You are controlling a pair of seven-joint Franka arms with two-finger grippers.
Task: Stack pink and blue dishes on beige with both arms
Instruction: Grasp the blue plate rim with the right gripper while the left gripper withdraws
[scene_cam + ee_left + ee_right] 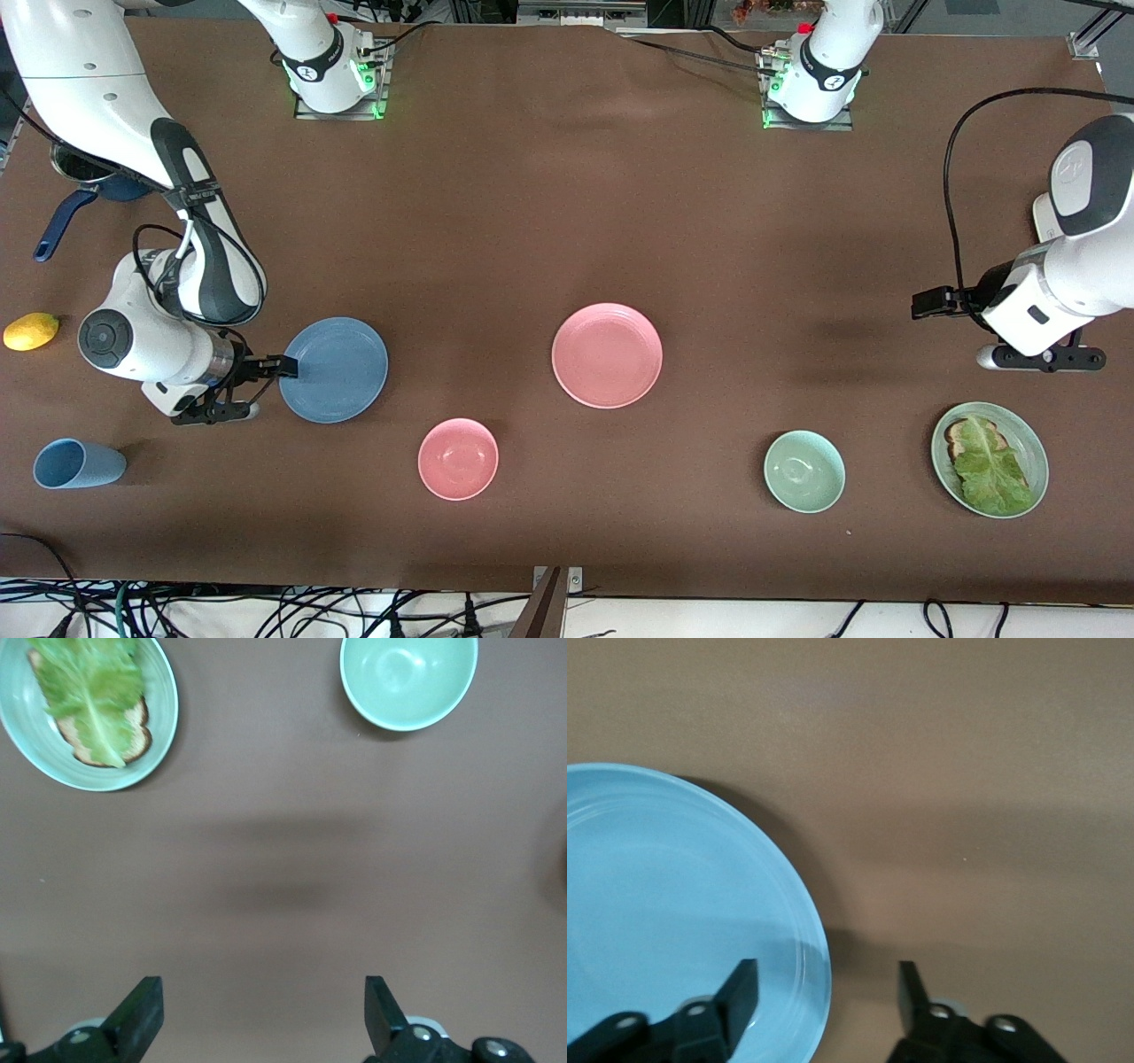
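Right gripper [824, 997] astride blue plate [334, 369] rim, plate half cropped.

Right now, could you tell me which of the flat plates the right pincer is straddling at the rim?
The blue plate: the right pincer has one finger over its rim; the pink plate lies untouched mid-table.

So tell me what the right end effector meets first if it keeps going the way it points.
The blue plate. The right end effector already straddles the plate's rim at the edge toward the right arm's end, one finger above it, so going on it would move down with its fingers on either side of the rim.
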